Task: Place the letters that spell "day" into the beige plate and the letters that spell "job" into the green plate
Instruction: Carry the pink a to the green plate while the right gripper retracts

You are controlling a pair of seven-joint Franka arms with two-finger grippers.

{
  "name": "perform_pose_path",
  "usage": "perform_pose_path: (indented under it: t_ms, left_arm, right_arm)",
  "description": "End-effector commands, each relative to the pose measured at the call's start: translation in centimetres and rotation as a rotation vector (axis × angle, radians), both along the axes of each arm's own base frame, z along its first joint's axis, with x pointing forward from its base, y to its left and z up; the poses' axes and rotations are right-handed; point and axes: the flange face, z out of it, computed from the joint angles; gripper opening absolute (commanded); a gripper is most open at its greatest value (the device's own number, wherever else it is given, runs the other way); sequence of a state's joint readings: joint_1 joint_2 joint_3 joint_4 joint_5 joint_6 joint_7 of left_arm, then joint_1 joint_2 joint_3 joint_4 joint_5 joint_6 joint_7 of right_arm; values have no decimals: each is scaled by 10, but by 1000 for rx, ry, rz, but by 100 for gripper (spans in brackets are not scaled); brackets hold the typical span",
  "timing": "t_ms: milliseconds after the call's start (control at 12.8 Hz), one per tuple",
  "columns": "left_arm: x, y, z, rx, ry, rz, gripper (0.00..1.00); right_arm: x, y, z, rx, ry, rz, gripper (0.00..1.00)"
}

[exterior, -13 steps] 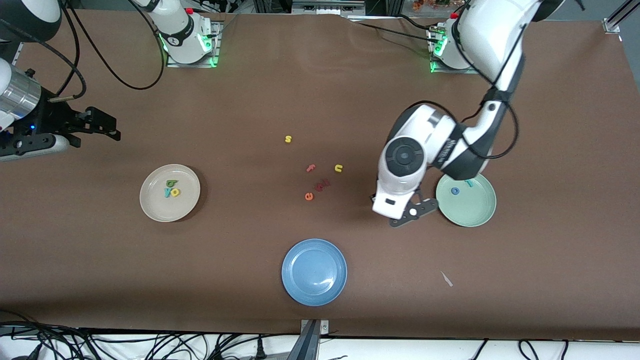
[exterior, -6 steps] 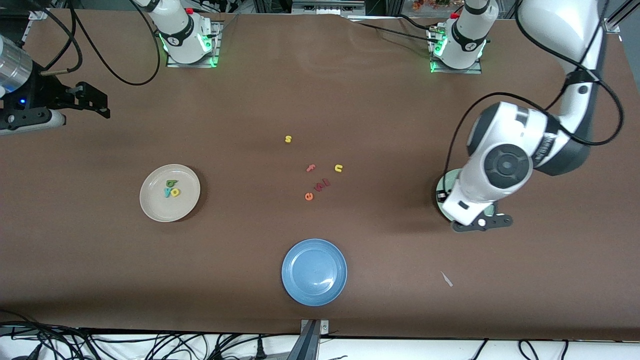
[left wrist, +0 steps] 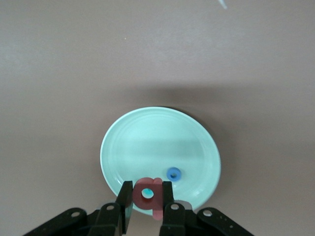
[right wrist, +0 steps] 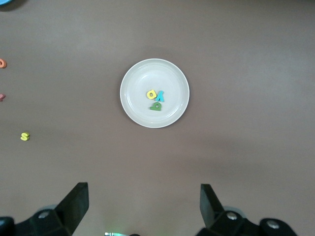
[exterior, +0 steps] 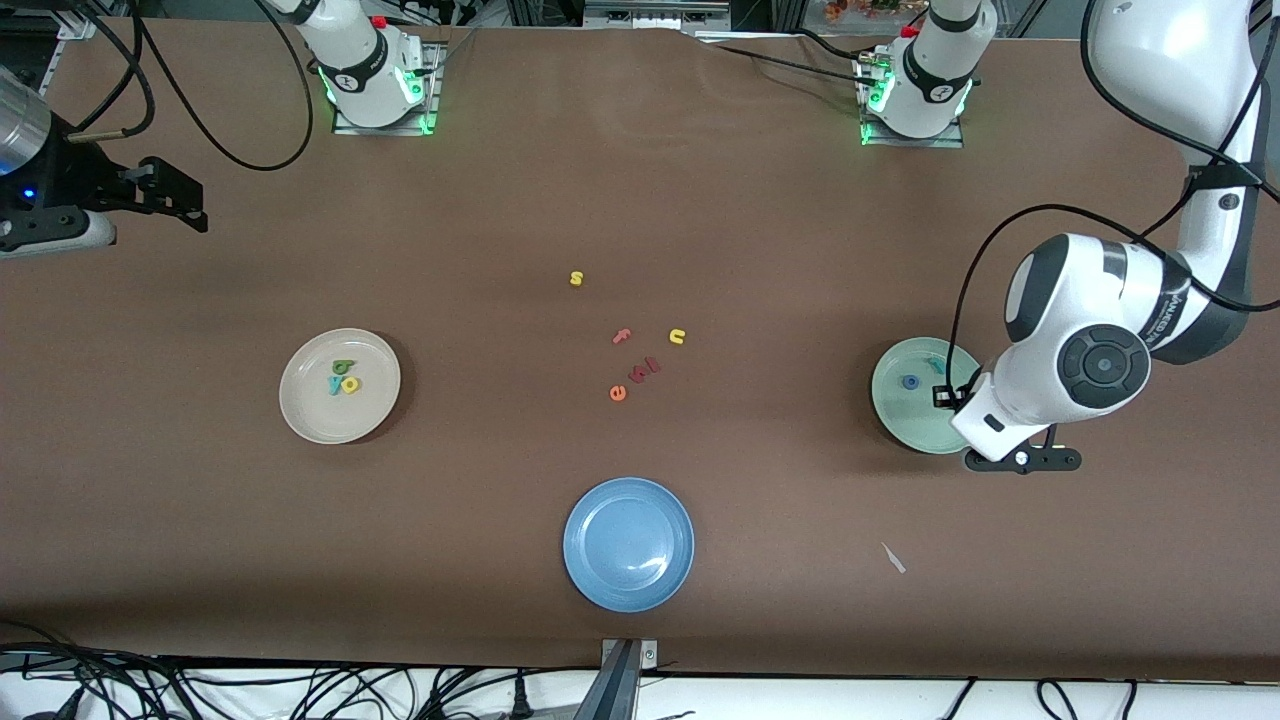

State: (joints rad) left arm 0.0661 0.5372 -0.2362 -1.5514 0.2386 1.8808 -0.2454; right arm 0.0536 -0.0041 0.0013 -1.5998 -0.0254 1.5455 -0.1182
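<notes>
- Your left gripper (left wrist: 147, 204) has swung over the round mint-green plate (left wrist: 147, 142), clamping the red-pink toy "b" (left wrist: 147, 193); the blue ring "o" (left wrist: 173, 173) lies below it.
- Your right gripper (right wrist: 142, 206) waits with fingers spread, above the table near the round beige plate (right wrist: 133, 105).

White arms, black pincers, black cables

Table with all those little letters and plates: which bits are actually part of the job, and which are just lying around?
Part of the job:
- beige plate holding the d, a, y letters
- green plate holding the blue o and teal j
- red-pink b, gripped by the left gripper over the green plate

Lying about:
- blue plate
- yellow s, yellow u, pink f, orange e
- right gripper, waiting open
</notes>
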Motion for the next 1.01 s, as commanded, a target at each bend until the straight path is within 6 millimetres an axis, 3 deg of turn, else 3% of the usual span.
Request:
perform_pose_path:
  t_ms: [0,156,390,935]
  left_arm:
    - [-16,27,-33,-18,-22,-43,0]
    - [-27,36,-65,-41,-57,-60,0]
    - [-36,49,-109,-70,-68,-46,0]
    - [-57,40,-148,-84,-23,-36,0]
  right_arm:
    - [5,-15,1,-1,7,-46,100]
    - [5,-7,0,-9,8,-179,100]
    - [5,-6,1,-7,3,-147,100]
    - [9,-5,-7,-10,19,-155,100]
